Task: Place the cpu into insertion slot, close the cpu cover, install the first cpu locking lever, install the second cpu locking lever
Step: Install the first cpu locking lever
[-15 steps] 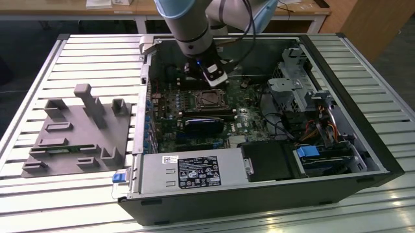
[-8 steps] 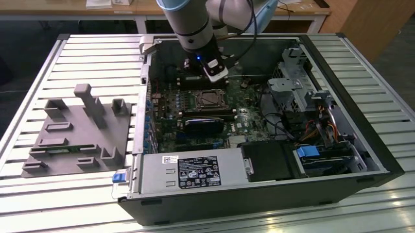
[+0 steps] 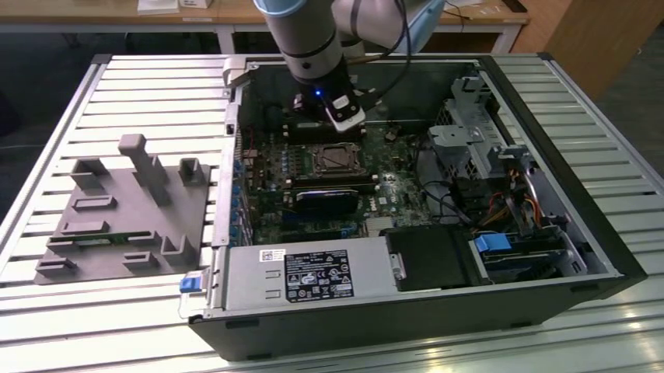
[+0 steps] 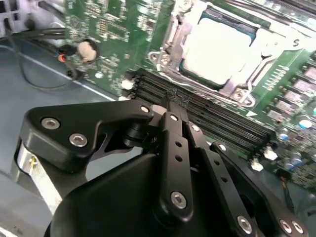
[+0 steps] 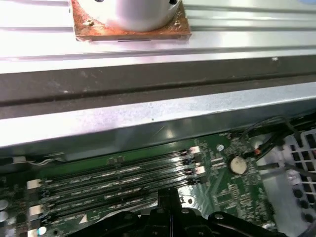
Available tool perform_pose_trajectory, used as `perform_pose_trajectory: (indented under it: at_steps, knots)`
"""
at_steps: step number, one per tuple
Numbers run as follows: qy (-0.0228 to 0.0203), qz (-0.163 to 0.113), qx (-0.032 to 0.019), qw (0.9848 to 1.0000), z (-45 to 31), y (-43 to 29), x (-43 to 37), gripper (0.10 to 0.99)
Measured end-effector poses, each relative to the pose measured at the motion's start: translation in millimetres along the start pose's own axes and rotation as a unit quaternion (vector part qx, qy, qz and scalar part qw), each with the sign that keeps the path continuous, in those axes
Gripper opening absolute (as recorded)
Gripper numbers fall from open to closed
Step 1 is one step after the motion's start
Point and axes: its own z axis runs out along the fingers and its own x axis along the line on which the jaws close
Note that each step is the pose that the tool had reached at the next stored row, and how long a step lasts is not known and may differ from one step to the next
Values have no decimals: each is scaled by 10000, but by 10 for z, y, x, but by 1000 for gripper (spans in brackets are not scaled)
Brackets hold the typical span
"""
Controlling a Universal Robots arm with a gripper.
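Note:
The cpu (image 4: 219, 47) lies flat in the insertion slot (image 3: 334, 159), its pale silver top showing. The cpu cover (image 4: 170, 37) is a metal frame lying down around the chip, which shows through its window. My gripper (image 3: 337, 124) hangs inside the open computer case, just beyond the socket toward the case's back wall. In both wrist views its black fingers (image 4: 170, 106) are pressed together over the long memory slots (image 5: 118, 177), with nothing between them. The gripper (image 5: 168, 196) stands apart from the socket. I cannot tell how the locking levers stand.
A grey fixture block (image 3: 124, 210) lies on the slatted table at the exterior view's left. Inside the case are a power supply (image 3: 301, 272), a drive cage (image 3: 487, 148) with cables, and a coin battery (image 4: 88, 49). The case's metal wall (image 5: 148, 118) is close behind the gripper.

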Motion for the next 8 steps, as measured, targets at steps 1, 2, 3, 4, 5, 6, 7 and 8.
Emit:
perform_pose_trajectory:
  at_steps: [1, 2, 3, 4, 5, 6, 7, 8]
  knots:
    - [73, 16, 26, 10000, 3, 1, -8, 106]
    - [151, 34, 53, 9999, 6, 3, -17, 106]
    - [228, 52, 81, 9997, 9, 4, -24, 106]
    - [302, 68, 108, 9995, 12, 5, -33, 106]
    - [369, 81, 137, 9992, 15, 7, -41, 106]
    - [438, 95, 170, 9988, 19, 8, -51, 106]
    - [498, 107, 204, 9985, 21, 10, -60, 106]
    - [557, 118, 238, 9981, 24, 11, -68, 106]
